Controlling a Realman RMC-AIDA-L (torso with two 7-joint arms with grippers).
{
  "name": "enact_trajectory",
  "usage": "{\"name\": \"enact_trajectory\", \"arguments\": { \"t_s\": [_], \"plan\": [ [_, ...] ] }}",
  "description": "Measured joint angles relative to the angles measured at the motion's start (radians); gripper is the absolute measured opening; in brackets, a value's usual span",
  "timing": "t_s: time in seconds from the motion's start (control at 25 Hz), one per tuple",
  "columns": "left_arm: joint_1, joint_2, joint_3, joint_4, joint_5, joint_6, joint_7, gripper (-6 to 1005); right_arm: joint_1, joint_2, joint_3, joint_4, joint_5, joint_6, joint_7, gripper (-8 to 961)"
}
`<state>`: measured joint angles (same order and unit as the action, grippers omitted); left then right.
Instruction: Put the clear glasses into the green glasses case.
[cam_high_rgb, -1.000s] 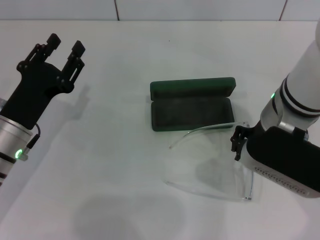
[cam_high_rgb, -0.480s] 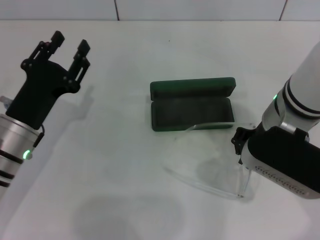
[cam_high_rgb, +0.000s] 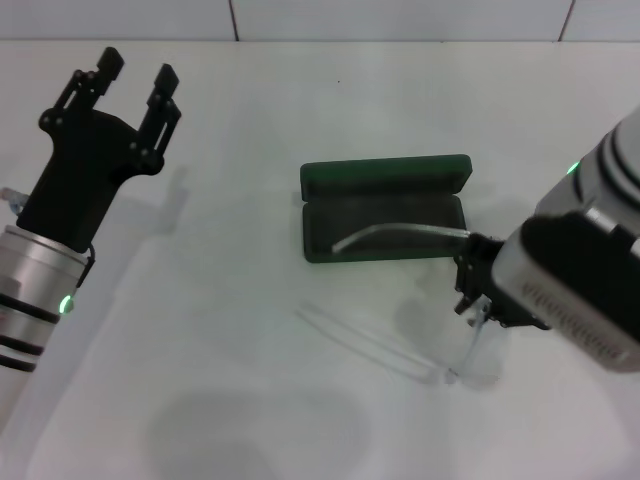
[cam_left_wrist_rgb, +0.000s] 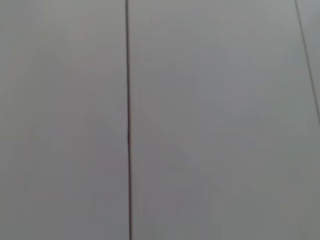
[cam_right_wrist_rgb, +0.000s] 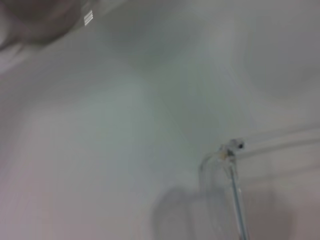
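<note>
Right pincer (cam_high_rgb: 476, 300) just beside green glasses case (cam_high_rgb: 385, 222), clamped on clear glasses (cam_high_rgb: 400, 300) at one lens end, so frame hangs tilted; one arm over open case tray, along case length; other slants away. Left pincer (cam_high_rgb: 128, 82) well apart, parked above table (cam_high_rgb: 250, 120), fingers spread

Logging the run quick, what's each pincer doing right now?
Left pincer: open, empty, raised at the table's far left.
Right pincer: holding the glasses by the case.
</note>
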<state>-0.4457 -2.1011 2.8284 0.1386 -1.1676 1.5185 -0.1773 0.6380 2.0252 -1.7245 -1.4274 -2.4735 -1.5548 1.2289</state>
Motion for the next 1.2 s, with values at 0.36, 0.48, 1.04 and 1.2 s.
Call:
{"name": "enact_trajectory", "arguments": {
  "t_s": [0.36, 0.48, 1.04, 1.2],
  "plan": [
    [0.038, 0.002, -0.008, 0.041, -0.021, 0.019, -0.009, 559, -0.164, 0.001, 0.352, 0.036, 0.353, 0.005, -0.241, 128],
    [0.038, 0.002, -0.011, 0.052, -0.022, 0.032, -0.02, 558, -0.235, 0.0, 0.401, 0.157, 0.582, 0.084, -0.427, 128],
    [-0.045, 0.02, 0.001, -0.14, 0.249, 0.197, -0.533, 555, -0.262, 0.002, 0.4, 0.765, 1.306, 0.172, -1.041, 127],
    [-0.087, 0.026, 0.002, -0.195, 0.389, 0.322, -0.593, 551, -0.251, 0.001, 0.395, 0.807, 1.322, 0.168, -1.014, 127]
  ]
}}
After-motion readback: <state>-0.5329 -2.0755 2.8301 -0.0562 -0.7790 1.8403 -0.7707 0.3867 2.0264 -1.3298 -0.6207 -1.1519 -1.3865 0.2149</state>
